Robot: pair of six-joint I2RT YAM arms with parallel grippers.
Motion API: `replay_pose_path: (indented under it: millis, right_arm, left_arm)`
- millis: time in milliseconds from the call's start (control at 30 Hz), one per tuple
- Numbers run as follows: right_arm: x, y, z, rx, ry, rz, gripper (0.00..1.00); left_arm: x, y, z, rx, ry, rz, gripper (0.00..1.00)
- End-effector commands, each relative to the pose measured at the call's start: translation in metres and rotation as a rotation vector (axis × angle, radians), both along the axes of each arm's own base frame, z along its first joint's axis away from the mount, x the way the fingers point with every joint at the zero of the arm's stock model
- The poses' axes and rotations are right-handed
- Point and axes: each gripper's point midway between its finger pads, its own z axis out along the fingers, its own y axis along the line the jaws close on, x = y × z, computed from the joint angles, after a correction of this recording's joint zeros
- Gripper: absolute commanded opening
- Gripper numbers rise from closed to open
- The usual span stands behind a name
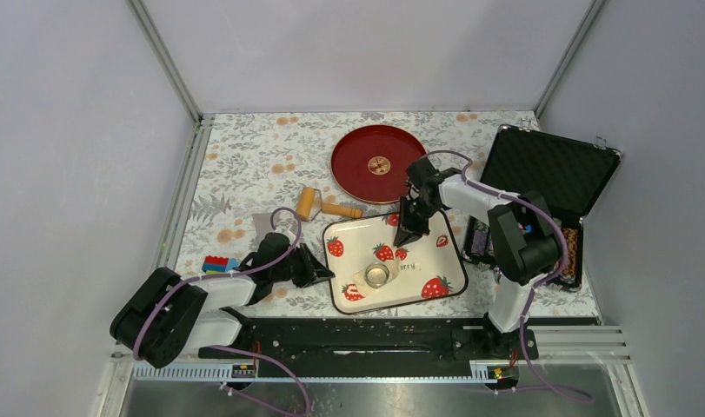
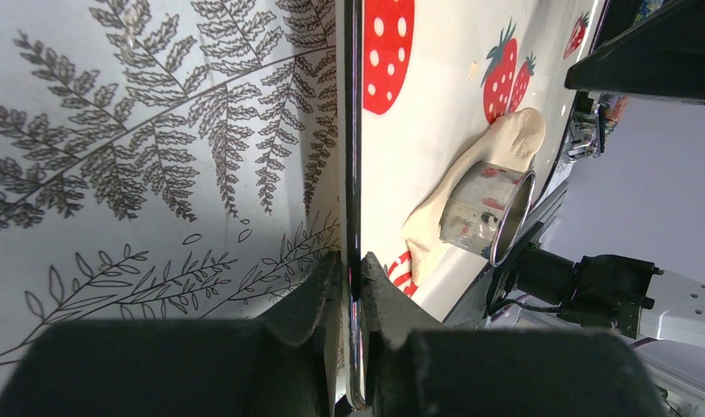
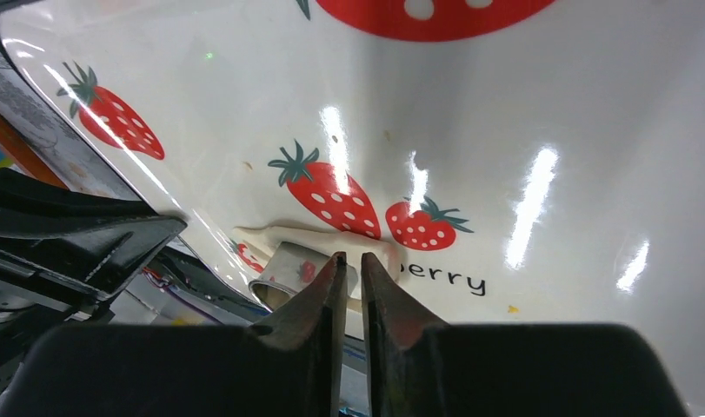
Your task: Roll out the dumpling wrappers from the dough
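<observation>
The surface (image 1: 244, 165) is covered by a floral-print cloth. At its right edge a black case (image 1: 548, 165) lies open with its lid tipped back. The lower half holds dark items too small to make out. In front of the arms sits the strawberry tray (image 1: 448, 265), a white rectangular dish with a dark rim and printed red berries. It holds two things in its near-left part: the dough (image 1: 355, 280) and a metal ring cutter (image 1: 378, 275). The dough is a flattened, ragged off-white patch beside a printed strawberry. The ring cutter stands on top of the patch, and dough shows on both sides of it. Behind the tray, the round red plate (image 1: 357, 165) shows a gold emblem (image 1: 380, 164) at its centre.

The left gripper (image 2: 351, 261) lies low at the tray's left edge, and its jaws are clamped on the dark rim, one finger inside and one outside. The right gripper (image 3: 349, 261) hangs over the far half of the tray and points down. Its jaws stand narrow, with only a thin slit between them and nothing in it. They are clear of the dough.

A tan wooden roller (image 1: 327, 206) lies on the cloth between the red plate and the tray's far-left corner. A small stack of coloured blocks (image 1: 216, 263) sits beside the left arm.
</observation>
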Motion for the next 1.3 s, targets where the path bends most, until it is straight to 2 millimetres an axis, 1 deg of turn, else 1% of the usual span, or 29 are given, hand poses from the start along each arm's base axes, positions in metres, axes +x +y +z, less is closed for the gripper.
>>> replay_pose_path:
  millis: [0,133,233,333,433,600,733,833,933,967,1000,1067,1100,1200,1267]
  right_arm:
    - [0.005,-0.006,0.012,-0.014,-0.026,0.018,0.21]
    - [-0.010,-0.012,0.019,-0.006,-0.023,0.013,0.44]
    - [-0.026,-0.018,0.019,0.003,-0.011,-0.001,0.55]
    - [-0.041,-0.019,0.013,0.038,0.024,-0.021,0.59]
    - [-0.053,-0.016,0.003,0.082,0.057,-0.042,0.60]
    - [-0.063,-0.006,-0.013,0.156,0.111,-0.083,0.58]
    - [-0.061,0.000,-0.022,0.174,0.149,-0.071,0.48]
    - [-0.058,0.001,-0.028,0.168,0.160,-0.066,0.45]
    - [-0.054,0.002,-0.034,0.154,0.167,-0.067,0.39]
    - [-0.052,0.002,-0.035,0.150,0.167,-0.068,0.37]
    - [-0.051,0.002,-0.037,0.144,0.166,-0.066,0.32]
    - [-0.048,0.001,-0.038,0.133,0.161,-0.063,0.25]
    - [-0.047,0.001,-0.038,0.129,0.160,-0.060,0.23]
    - [-0.039,0.001,-0.033,0.107,0.143,-0.044,0.19]
    - [-0.034,-0.001,-0.030,0.088,0.126,-0.032,0.19]
  left_arm:
    - [-0.025,0.020,-0.035,0.119,0.095,-0.011,0.00]
    - [-0.024,0.019,-0.034,0.118,0.093,-0.011,0.00]
    - [-0.024,0.019,-0.035,0.118,0.094,-0.011,0.00]
    - [-0.024,0.019,-0.034,0.116,0.093,-0.012,0.00]
    - [-0.024,0.019,-0.034,0.115,0.093,-0.013,0.00]
    - [-0.024,0.018,-0.034,0.113,0.092,-0.015,0.00]
    - [-0.024,0.018,-0.034,0.112,0.092,-0.014,0.00]
    - [-0.024,0.018,-0.034,0.111,0.089,-0.013,0.00]
    - [-0.024,0.019,-0.034,0.110,0.088,-0.012,0.00]
    - [-0.024,0.019,-0.034,0.110,0.089,-0.012,0.00]
    - [-0.024,0.018,-0.033,0.109,0.088,-0.012,0.00]
    - [-0.024,0.018,-0.033,0.109,0.088,-0.012,0.00]
    - [-0.024,0.018,-0.033,0.109,0.088,-0.013,0.00]
    - [-0.024,0.018,-0.033,0.108,0.086,-0.013,0.00]
    - [-0.024,0.019,-0.034,0.110,0.088,-0.012,0.00]
